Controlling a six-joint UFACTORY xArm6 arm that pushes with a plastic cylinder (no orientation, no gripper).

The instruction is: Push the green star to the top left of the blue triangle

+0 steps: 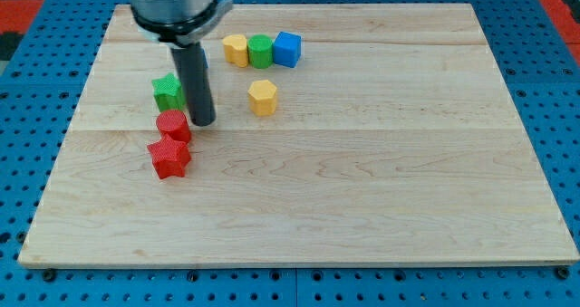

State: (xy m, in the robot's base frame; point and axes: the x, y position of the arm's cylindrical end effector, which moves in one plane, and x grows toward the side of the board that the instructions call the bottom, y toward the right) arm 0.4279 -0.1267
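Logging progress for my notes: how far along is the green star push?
Nothing looks done. My tip sits just right of the green star block and the red cylinder block. Left: no blue triangle is identifiable; one blue block is partly hidden behind my arm.

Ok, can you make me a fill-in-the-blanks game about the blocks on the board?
1. My tip is just to the view's right of the ____ star.
2. The red star lies right below the red ____.
3. In the row of three at the view's top, the green block sits between the yellow block and the ____ block.
4. The block alone right of my tip, a hexagon, is ____.

Missing words: green, cylinder, blue, yellow
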